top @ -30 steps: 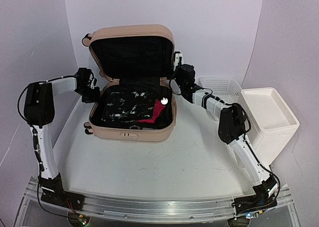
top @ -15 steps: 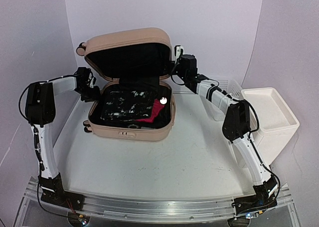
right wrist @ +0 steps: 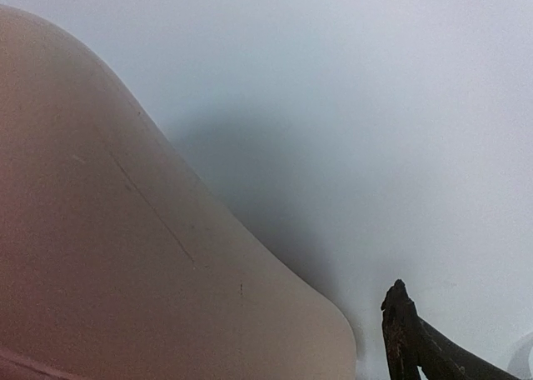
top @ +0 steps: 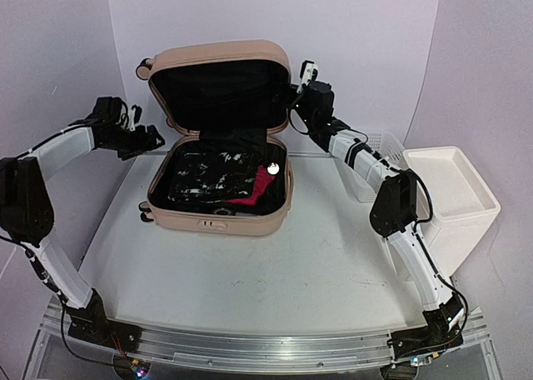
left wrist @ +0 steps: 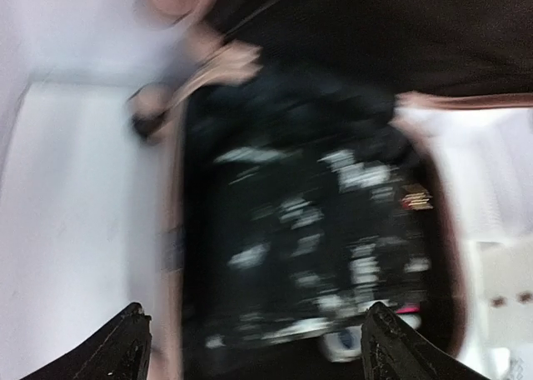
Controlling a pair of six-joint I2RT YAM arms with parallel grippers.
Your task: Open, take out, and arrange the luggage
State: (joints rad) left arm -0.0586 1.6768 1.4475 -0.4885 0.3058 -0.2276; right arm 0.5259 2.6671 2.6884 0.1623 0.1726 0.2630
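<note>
The pale pink luggage [top: 218, 223] lies open at the back of the table, its lid [top: 218, 55] standing upright with black lining showing. The base holds a black-and-white patterned cloth [top: 208, 176] and a red cloth [top: 254, 188]. My left gripper [top: 150, 137] hovers left of the luggage, clear of it. In the blurred left wrist view its fingers [left wrist: 129, 347] stand wide apart over the packed base [left wrist: 300, 230], holding nothing. My right gripper [top: 301, 84] is at the lid's upper right edge. The right wrist view shows the pink shell [right wrist: 125, 230] and one fingertip [right wrist: 406, 334] apart from it.
A white mesh basket [top: 366, 142] sits behind the right arm. A white plastic cabinet [top: 450, 192] stands at the right edge. A small white round thing [top: 273, 169] lies on the clothes. Walls close in at the back and on both sides.
My left gripper has opened and drawn back to the left, away from the luggage's side. My right gripper rose along the lid's right edge. The lid dipped, then stood upright again.
</note>
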